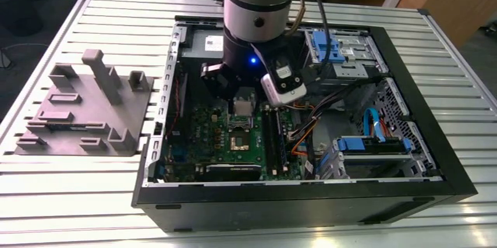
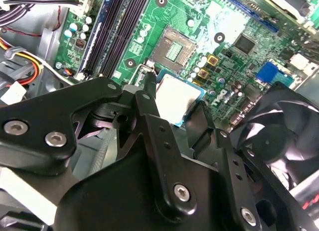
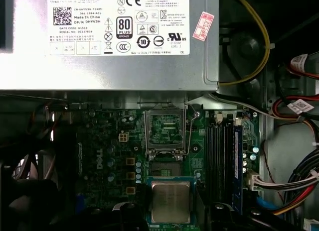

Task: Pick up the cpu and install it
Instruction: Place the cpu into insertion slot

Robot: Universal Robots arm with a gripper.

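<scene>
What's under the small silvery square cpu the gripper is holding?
The green circuit board lies beneath the silvery square cpu, held raised in the black gripper near the shiny metal socket frame. The board patch directly below is covered by the chip.

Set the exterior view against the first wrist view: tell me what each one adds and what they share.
The exterior view adds the grey fixture block, the slatted table, the arm and the outer walls of the computer case. The first wrist view adds the red sticker on the grey box. Both show the cpu above the green circuit board, beside the open socket.
</scene>
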